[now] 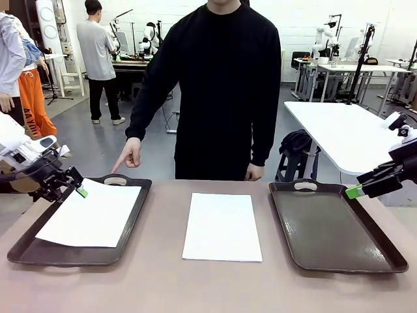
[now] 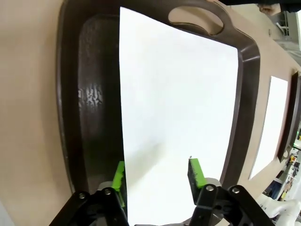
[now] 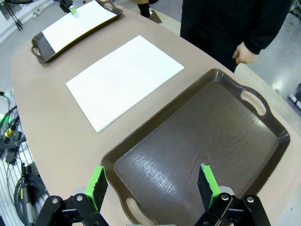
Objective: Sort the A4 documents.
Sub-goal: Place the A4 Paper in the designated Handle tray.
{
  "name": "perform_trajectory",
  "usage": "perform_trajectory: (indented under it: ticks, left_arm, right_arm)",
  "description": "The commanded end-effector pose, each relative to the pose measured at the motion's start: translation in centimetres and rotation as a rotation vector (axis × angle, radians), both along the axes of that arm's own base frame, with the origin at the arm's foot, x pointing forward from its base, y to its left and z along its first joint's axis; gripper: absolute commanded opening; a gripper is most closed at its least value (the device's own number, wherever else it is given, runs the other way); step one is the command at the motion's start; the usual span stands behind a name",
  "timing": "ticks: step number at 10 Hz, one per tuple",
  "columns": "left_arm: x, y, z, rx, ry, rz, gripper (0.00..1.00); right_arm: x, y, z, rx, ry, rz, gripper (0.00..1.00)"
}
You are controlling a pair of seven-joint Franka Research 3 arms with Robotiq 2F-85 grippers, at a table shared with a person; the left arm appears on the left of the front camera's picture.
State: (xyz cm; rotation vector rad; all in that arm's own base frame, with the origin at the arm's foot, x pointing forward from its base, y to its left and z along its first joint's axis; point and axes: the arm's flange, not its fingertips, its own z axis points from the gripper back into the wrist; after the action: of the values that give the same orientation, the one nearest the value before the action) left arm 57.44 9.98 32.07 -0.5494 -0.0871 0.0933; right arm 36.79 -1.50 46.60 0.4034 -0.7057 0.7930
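A brown table (image 1: 156, 283) fills the bottom of the frame. At lower centre a white sheet (image 1: 222, 225) lies flat on it, between two dark trays. The left tray (image 1: 23, 250) holds a second sheet (image 1: 91, 215), lying slightly askew. At middle left, the left gripper (image 1: 79, 191) sits at that sheet's far corner, fingers spread, not pinching it. At middle right, the right gripper (image 1: 354, 192) hovers by the right tray (image 1: 332, 231), fingers wide apart, grasping nothing. Farther back, a person's hand (image 1: 128, 155) points down at the left tray's far handle.
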Motion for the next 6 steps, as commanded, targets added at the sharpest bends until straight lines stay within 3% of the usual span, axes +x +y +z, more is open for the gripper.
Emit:
perform_trajectory:
  ticks: [1, 2, 6]
  left_arm:
    - [-0.3, -0.1, 0.8, 0.044, 0.011, 0.025, 0.81]
    - [-0.3, -0.3, 0.8, 0.057, 0.011, 0.019, 1.0]
    - [-0.4, -0.1, 1.8, 0.076, -0.001, 0.034, 1.0]
  right_arm:
    - [0.4, -0.1, -0.2, 0.022, -0.012, 0.022, 1.0]
    - [0.4, -0.1, -0.2, 0.022, -0.012, 0.022, 1.0]
    - [0.4, -0.1, -0.2, 0.022, -0.012, 0.022, 1.0]
